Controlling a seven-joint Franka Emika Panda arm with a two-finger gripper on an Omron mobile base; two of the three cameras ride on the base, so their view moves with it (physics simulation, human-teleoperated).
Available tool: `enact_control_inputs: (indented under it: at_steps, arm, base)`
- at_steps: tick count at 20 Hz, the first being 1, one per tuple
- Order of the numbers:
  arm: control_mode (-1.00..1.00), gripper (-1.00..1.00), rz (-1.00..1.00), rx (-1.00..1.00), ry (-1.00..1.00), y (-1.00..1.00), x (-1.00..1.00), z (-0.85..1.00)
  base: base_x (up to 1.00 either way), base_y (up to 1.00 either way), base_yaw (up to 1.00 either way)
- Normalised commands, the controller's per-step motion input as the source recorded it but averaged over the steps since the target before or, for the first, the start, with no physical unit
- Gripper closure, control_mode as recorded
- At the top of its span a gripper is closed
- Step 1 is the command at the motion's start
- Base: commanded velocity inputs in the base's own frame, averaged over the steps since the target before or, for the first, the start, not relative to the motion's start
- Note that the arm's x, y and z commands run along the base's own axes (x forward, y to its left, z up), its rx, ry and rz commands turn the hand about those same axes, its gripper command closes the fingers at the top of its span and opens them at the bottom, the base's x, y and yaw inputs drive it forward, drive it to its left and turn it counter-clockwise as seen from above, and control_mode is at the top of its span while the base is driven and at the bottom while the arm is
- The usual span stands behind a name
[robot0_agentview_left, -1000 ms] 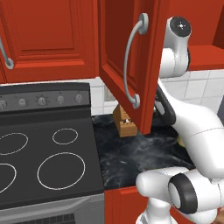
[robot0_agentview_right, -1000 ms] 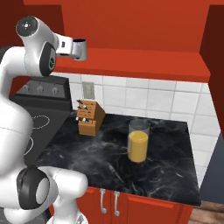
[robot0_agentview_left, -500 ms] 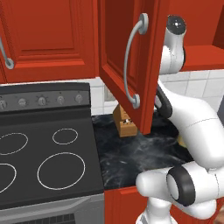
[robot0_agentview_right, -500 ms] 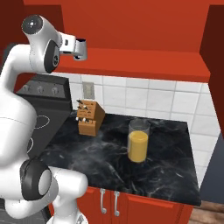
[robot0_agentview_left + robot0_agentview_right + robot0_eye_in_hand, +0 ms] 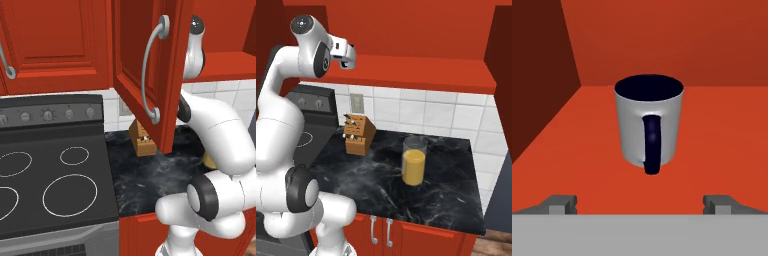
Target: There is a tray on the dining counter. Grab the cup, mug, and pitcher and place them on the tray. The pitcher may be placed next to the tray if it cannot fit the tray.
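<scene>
Here's the mug [image 5: 649, 122], dead centre in the hand view: a small grey body, a dark blue-black inside, and a dark handle turned straight toward the camera. It stands upright on the red floor of the open cabinet [image 5: 722, 130], with the red back wall behind it and a darker side wall off to the left of that view. The gripper [image 5: 640, 204] sits spread wide, one finger tip low at each side, and the mug is ahead of them with nothing caught between them.

Over in the right base view, the gripper [image 5: 345, 54] is up at the mouth of the cabinet, above the worktop [image 5: 451, 200]. This view adds the pitcher [image 5: 414, 161], a tall clear glass with orange-yellow liquid in its lower part, standing upright on the black marbled worktop, and a wooden knife block [image 5: 358, 135] well apart to its left by the tiled wall.

The left base view brings in the open cabinet door [image 5: 150, 70] with its curved grey handle and the black stove [image 5: 50, 170] to the left.
</scene>
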Motion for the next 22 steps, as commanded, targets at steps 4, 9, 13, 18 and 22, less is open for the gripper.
enact_control_inputs:
  at_steps: [4,9,13,18,22]
  arm:
    - [-1.00,-1.00,0.00,0.00,0.05,0.00,0.28,0.00]
    - [-1.00,-1.00,0.00,0.00,0.04,0.00,0.19,0.00]
    - [-1.00,-1.00,0.00,0.00,0.04,0.00,0.26,0.00]
    - [-1.00,-1.00,0.00,0.00,0.01,-0.07,0.10,-0.02]
    - [-1.00,-1.00,0.00,0.00,0.01,-0.06,0.16,-0.03]
  base:
    - [0.00,0.00,0.00]
    - [0.00,0.00,0.00]
    - [0.00,0.00,0.00]
    - [0.00,0.00,0.00]
    - [0.00,0.00,0.00]
